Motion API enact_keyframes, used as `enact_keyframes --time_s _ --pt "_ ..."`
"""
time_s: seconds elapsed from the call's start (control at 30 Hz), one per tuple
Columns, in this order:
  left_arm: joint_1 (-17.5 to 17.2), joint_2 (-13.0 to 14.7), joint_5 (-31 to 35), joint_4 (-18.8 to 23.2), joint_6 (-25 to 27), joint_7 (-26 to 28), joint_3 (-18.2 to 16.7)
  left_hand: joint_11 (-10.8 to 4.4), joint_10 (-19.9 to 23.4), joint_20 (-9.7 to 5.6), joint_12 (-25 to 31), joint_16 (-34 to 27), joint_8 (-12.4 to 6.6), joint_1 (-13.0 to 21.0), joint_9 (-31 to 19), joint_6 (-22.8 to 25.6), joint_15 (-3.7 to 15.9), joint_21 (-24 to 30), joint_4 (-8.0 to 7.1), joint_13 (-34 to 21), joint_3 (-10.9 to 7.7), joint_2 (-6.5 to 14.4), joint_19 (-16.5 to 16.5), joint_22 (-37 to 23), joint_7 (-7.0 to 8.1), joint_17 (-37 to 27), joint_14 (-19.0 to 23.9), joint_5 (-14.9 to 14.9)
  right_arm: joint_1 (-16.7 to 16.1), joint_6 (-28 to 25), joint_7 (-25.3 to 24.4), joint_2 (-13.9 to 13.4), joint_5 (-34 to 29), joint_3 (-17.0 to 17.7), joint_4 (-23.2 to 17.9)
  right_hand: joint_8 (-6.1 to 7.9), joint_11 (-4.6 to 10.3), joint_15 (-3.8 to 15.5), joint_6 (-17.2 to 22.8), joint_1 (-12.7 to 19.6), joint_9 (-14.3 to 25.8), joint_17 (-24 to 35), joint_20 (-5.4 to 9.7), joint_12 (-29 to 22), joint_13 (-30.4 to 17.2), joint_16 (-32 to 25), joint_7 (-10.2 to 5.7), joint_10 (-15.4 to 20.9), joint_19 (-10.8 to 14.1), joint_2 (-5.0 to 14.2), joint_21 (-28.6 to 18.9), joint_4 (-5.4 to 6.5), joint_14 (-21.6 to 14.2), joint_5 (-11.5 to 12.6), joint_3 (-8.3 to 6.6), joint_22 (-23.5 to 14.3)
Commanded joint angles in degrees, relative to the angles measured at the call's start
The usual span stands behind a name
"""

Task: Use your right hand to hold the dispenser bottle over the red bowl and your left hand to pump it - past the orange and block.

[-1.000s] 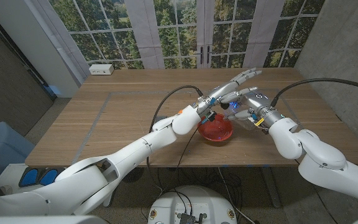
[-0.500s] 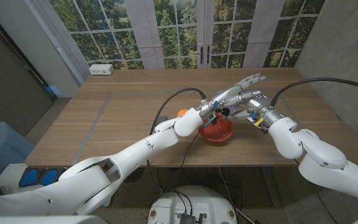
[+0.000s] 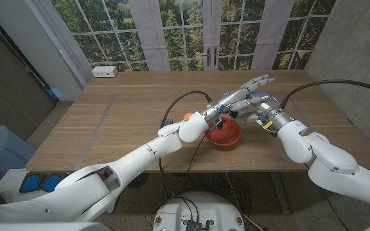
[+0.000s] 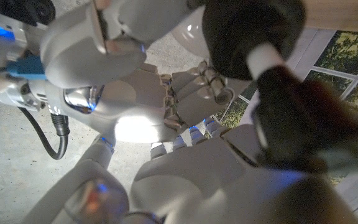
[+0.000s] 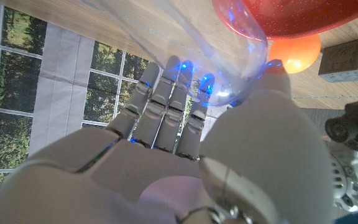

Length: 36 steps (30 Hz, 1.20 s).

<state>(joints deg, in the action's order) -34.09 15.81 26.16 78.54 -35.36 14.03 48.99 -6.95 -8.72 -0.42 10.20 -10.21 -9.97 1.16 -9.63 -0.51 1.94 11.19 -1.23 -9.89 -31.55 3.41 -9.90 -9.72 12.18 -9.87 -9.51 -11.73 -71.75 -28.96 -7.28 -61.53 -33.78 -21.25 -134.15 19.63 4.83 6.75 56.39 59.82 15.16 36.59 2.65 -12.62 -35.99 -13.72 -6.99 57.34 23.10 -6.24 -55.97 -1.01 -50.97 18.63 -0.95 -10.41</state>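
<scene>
My right robot hand (image 3: 257, 110) grips the clear dispenser bottle (image 5: 185, 46) over the red bowl (image 3: 223, 135), left robot hand (image 3: 231, 102) on the pump, fingers spread; the orange (image 5: 294, 53) and block (image 5: 347, 60) sit beyond, pumping seems underway

- The red bowl (image 3: 223, 135) is showing a glossy, finely speckled red just beside the right robot hand (image 3: 262, 110).
- The dispenser bottle (image 5: 185, 46) is looking clear and see-through, with blue glints where that robot hand's pale fingers (image 5: 166, 93) are wrapping it.
- The orange (image 5: 294, 53) is glowing bright orange beyond the bowl from the right robot hand.
- The block (image 5: 345, 60) is appearing dull grey-brown beside the orange.
- The left robot hand (image 3: 233, 97) is showing white and silver-grey, with a black cable running along its arm.
- The counter (image 3: 127, 115) is showing warm brown wood grain.
</scene>
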Motion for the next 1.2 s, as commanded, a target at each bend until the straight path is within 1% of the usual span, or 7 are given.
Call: enact_keyframes --time_s 0.03,0.33,0.4,0.83,0.9,1.0,1.2 --pt "-1.2 1.7 5.5 4.0 1.1 6.3 -1.5 0.12 0.0 0.33 0.7 -0.2 -0.53 -0.1 -0.1 0.5 1.51 0.1 0.17 0.0 0.10 0.8 -2.3 -0.3 -0.10 0.0 -2.4 -0.1 0.6 -0.3 0.7 0.1 -0.1 -0.5 0.4 0.11 6.67 6.65 4.1 15.9 0.2 0.2 8.22 0.0 -0.1 -0.1 -3.58 7.4 -0.1 15.17 -0.3 -0.06 -0.1 0.0 0.17 -0.1" --pt "-1.8 2.3 6.7 4.7 0.0 10.0 -2.4 0.10 0.3 0.37 0.7 -0.3 -0.55 0.0 -0.1 0.9 1.53 0.1 0.35 0.0 0.05 1.0 -1.9 -0.3 0.00 0.0 -2.0 -0.1 1.7 -2.0 2.4 0.3 -1.3 -1.7 0.0 0.08 6.67 6.66 4.0 16.0 0.2 0.2 8.21 0.0 -0.1 -0.1 -3.58 7.5 -0.1 15.21 -0.3 0.02 -0.1 0.0 0.20 -0.1" --pt "-3.0 2.2 5.6 5.7 1.2 10.6 -3.1 0.10 0.3 0.37 0.7 -0.3 -0.56 0.1 -0.1 0.9 1.52 0.1 0.36 0.0 0.05 1.0 -1.9 -0.3 0.00 0.1 -2.0 -0.1 1.6 -1.8 2.1 0.3 -1.1 -1.6 0.2 0.09 6.67 6.57 3.9 15.9 0.3 0.2 8.24 0.0 -0.2 0.0 -3.62 7.5 -0.2 15.16 -0.3 0.12 0.0 -0.1 0.28 -0.1" --pt "-4.3 4.2 5.9 7.8 -0.6 13.1 -5.5 -0.10 0.5 0.41 0.8 -0.2 -0.60 0.2 -0.1 1.3 1.59 0.2 0.48 0.0 -0.05 1.2 -1.6 -0.2 0.09 0.1 -1.8 -0.1 2.8 -2.2 2.6 1.1 -0.6 -2.1 0.8 0.05 6.67 6.59 4.0 16.0 0.2 0.2 8.22 0.0 -0.2 0.0 -3.73 7.5 -0.2 15.21 -0.4 0.28 0.0 -0.2 0.35 -0.1" --pt "-4.6 4.4 5.2 7.8 -1.4 13.6 -6.0 -0.10 0.5 0.38 0.8 -0.3 -0.60 0.2 -0.1 1.3 1.63 0.2 0.50 0.0 -0.06 1.2 -1.6 -0.2 0.10 0.1 -1.8 -0.1 3.3 -2.9 2.3 1.2 -2.5 -3.1 0.9 0.05 6.67 6.53 3.9 15.9 0.2 0.3 8.23 0.1 -0.2 0.0 -3.70 7.4 -0.2 15.14 -0.4 0.37 0.0 -0.2 0.44 -0.1" --pt "-4.8 4.7 3.8 7.8 -2.7 13.1 -6.5 -0.13 0.6 0.44 0.8 -0.2 -0.57 0.2 -0.1 1.3 1.63 0.2 0.55 0.0 -0.08 1.2 -1.5 -0.2 0.13 0.1 -1.7 -0.1 3.5 -3.1 2.7 1.3 -2.1 -3.1 0.9 0.07 6.68 6.65 3.9 16.1 0.2 0.3 8.22 0.2 0.0 -0.1 -3.67 7.4 -0.2 15.19 -0.5 0.31 -0.1 -0.2 0.38 -0.1" --pt "-6.3 5.7 1.3 9.7 -1.1 10.9 -8.3 -0.23 0.6 0.46 0.7 -0.2 -0.55 0.3 -0.1 1.4 1.57 0.2 0.64 0.0 -0.09 1.2 -1.4 -0.2 0.15 0.1 -1.6 -0.1 3.2 -3.3 1.8 1.9 -1.2 -2.5 1.1 0.12 6.68 6.66 3.9 16.2 0.3 0.4 8.20 0.1 -0.2 -0.1 -3.59 7.4 -0.2 15.19 -0.5 0.34 -0.1 -0.3 0.39 -0.1"
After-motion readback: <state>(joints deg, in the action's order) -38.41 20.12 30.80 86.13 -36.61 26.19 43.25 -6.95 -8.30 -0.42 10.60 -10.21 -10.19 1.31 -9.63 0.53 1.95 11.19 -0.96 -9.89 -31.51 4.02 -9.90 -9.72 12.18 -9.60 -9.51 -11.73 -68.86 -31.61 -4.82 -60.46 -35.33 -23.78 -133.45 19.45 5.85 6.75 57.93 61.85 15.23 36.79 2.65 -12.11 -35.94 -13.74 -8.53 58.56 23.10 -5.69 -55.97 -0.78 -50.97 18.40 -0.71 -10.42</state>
